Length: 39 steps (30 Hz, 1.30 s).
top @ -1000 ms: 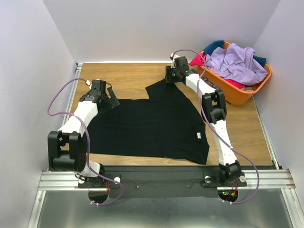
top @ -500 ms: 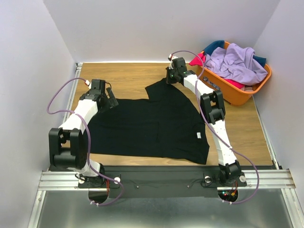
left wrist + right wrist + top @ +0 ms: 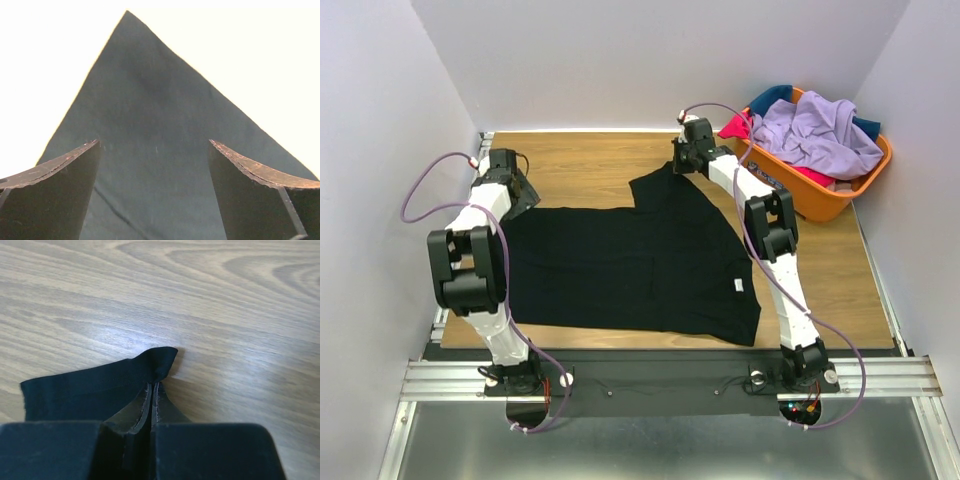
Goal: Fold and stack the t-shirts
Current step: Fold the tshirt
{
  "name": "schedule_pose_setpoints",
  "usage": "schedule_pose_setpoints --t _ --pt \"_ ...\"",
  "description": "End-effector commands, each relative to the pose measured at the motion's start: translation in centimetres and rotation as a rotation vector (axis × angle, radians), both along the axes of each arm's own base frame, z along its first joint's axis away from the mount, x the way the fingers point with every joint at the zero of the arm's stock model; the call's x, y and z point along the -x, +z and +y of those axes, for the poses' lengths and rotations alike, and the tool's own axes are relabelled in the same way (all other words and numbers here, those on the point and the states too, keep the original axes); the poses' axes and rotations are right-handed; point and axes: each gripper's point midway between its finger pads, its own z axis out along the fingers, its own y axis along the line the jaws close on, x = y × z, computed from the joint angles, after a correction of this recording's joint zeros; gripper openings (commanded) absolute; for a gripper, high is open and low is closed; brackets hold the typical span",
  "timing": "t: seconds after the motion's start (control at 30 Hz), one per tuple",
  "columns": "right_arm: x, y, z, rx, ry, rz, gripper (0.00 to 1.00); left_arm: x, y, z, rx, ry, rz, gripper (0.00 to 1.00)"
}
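Black t-shirt (image 3: pixel 640 265) lies spread flat on the wooden bench (image 3: pixel 590 160). The right pincer (image 3: pixel 152 390) is clamped on the shirt's far corner. The left pincer (image 3: pixel 155 145) hangs over its left corner, jaws wide apart. Right of the shirt, an orange basket (image 3: pixel 840 205) holds lavender, pink-red and teal shirts (image 3: pixel 820 135).

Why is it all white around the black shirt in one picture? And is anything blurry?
Left wrist view: everything around the black t-shirt is washed out to plain white by too much light. Right wrist view: the table shows sharp wood grain with a soft sheen, while the right gripper, very close to the lens, looks dark and slightly soft. Top view: even light, faint shadows, nothing blurred.
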Motion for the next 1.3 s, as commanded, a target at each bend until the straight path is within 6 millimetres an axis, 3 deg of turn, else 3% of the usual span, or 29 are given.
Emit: schedule_pose_setpoints --t 0.0,0.2,0.37,0.73,0.9,1.27 --pt "-0.5 6.8 0.0 -0.033 -0.016 -0.118 0.00 -3.0 2.1 2.1 -0.074 0.052 -0.066 0.97" --pt "0.5 7.1 -0.2 -0.022 0.004 -0.110 0.00 -5.3 1.5 4.4 -0.116 0.112 -0.048 0.93" --pt "1.7 6.4 -0.6 -0.001 0.020 -0.086 0.00 -6.3 0.6 6.4 -0.121 0.156 -0.032 0.81" --pt "1.8 7.0 -0.5 -0.008 0.027 -0.096 0.00 -6.4 -2.8 6.2 -0.084 0.136 0.044 0.76" --pt "1.9 7.5 -0.3 -0.015 0.033 -0.100 0.00 -6.3 -4.5 6.2 -0.073 0.136 0.072 0.69" --pt "2.5 7.7 -0.7 -0.003 0.033 -0.097 0.00 -6.3 -5.8 7.0 -0.088 0.142 0.105 0.57"
